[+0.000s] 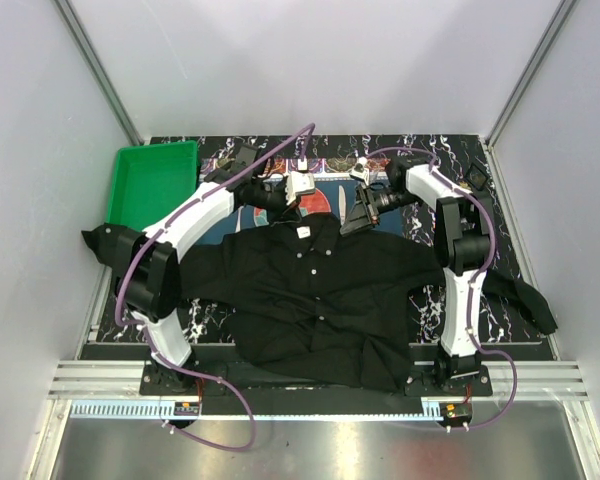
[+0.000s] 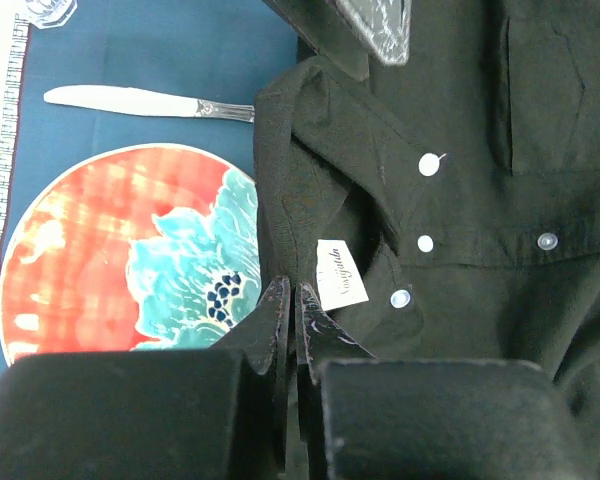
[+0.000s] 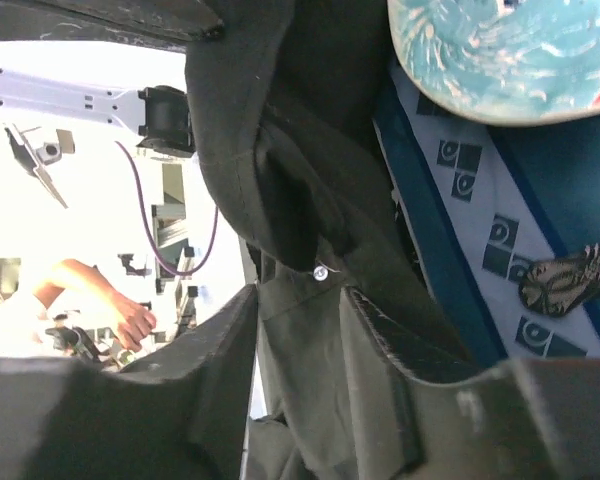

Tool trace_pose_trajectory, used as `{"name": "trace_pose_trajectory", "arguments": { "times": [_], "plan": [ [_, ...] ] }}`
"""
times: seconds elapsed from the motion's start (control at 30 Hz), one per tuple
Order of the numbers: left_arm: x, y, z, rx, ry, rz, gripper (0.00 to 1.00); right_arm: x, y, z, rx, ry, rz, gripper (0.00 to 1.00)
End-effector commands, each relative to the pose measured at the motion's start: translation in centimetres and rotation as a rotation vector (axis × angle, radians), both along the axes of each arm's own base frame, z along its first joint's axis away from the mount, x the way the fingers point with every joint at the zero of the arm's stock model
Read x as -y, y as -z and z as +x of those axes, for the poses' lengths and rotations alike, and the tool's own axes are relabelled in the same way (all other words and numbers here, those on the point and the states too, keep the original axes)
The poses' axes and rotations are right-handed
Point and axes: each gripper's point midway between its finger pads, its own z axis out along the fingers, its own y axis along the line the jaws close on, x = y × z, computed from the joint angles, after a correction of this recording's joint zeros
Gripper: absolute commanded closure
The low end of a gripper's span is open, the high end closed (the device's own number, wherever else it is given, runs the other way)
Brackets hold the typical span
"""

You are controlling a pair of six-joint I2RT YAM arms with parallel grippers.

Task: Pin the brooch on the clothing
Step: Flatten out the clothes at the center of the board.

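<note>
The black shirt [image 1: 310, 290] lies spread front-up on the table, collar toward the far side. My left gripper [image 1: 300, 212] hovers at the back of the collar. In the left wrist view its jaws [image 2: 292, 295] are shut with only a hairline gap, just short of the white neck label [image 2: 340, 275] and the white buttons [image 2: 429, 165]. My right gripper [image 1: 352, 226] is at the collar's right side. In the right wrist view it is open [image 3: 298, 320], with a strip of shirt fabric [image 3: 305, 380] between its fingers. The brooch is hidden in every view.
A blue placemat [image 2: 130, 60] printed with a red-and-teal plate [image 2: 110, 250] and a knife [image 2: 130, 100] lies under the collar. A green bin [image 1: 150, 185] stands at the back left. The sleeves reach both table sides [image 1: 530, 300]. White walls surround the table.
</note>
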Motion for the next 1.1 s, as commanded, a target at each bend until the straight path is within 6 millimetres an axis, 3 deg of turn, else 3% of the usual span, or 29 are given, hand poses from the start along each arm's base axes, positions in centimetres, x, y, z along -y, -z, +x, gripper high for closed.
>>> {"name": "trace_pose_trajectory", "arguments": {
  "times": [0.0, 0.1, 0.13, 0.3, 0.47, 0.73, 0.87, 0.97, 1.07],
  "plan": [
    [0.3, -2.4, -1.1, 0.093, 0.083, -0.031, 1.0, 1.5, -2.8, -1.0, 0.175, -0.048, -0.062, 0.49],
    [0.7, -2.7, -1.3, 0.119, 0.099, -0.028, 1.0, 2.8, -3.0, 0.0, 0.318, -0.034, -0.192, 0.4],
    [0.9, -2.8, -1.4, 0.123, 0.106, -0.032, 1.0, 2.9, -3.9, 0.3, 0.38, -0.025, -0.205, 0.37],
    [1.2, -3.4, -1.6, 0.171, 0.136, -0.035, 1.0, 3.0, -4.7, 3.4, 0.616, 0.02, -0.248, 0.17],
    [1.3, -4.6, -1.5, 0.213, 0.143, -0.041, 1.0, 2.2, -2.7, 2.6, 0.721, -0.118, -0.324, 0.16],
    [0.9, -5.7, -2.7, 0.273, 0.173, -0.056, 1.0, 3.5, 1.0, 3.0, 0.804, -0.187, -0.416, 0.17],
    [0.8, -5.5, -2.4, 0.276, 0.159, -0.042, 1.0, 2.9, 0.2, 1.5, 0.765, -0.224, -0.366, 0.23],
    [0.8, -5.3, -1.9, 0.283, 0.151, -0.035, 1.0, 2.0, -0.3, 0.2, 0.763, -0.26, -0.335, 0.49],
    [0.7, -4.9, -1.4, 0.278, 0.123, -0.023, 1.0, 2.1, -0.5, 0.1, 0.793, -0.273, -0.366, 1.0]
  ]
}}
